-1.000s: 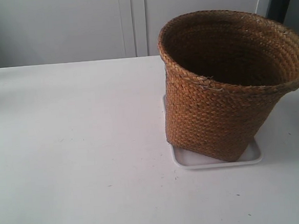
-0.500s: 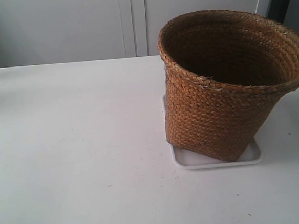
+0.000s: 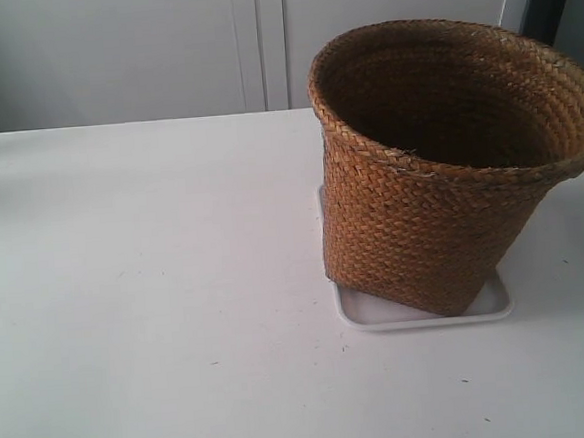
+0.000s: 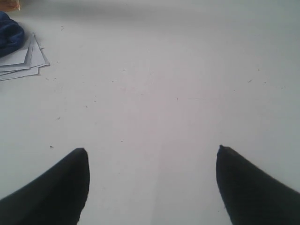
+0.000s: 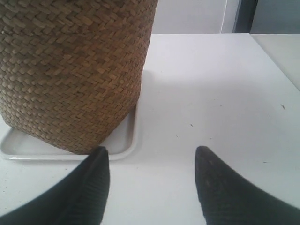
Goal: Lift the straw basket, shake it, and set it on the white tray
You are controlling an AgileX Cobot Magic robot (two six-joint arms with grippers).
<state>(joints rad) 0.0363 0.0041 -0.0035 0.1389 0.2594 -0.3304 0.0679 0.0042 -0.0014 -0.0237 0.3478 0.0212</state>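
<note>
The brown woven straw basket (image 3: pixel 439 169) stands upright on the white tray (image 3: pixel 379 313), covering most of it; the basket is empty as far as its inside shows. In the right wrist view the basket (image 5: pixel 70 70) rests on the tray (image 5: pixel 28 147), and my right gripper (image 5: pixel 152 152) is open a short way off from the tray's corner, holding nothing. My left gripper (image 4: pixel 152 150) is open over bare white table, with neither basket nor tray in its view. No arm shows in the exterior view.
A stack of white papers (image 4: pixel 21 63) with a dark blue thing (image 4: pixel 9 35) on it lies far from my left gripper. The table's edge (image 5: pixel 276 61) runs beyond my right gripper. White cabinet doors (image 3: pixel 160 48) stand behind the table.
The basket's base has not moved on the tray; its rim stays where it was. No arm appears in any exterior frame.
</note>
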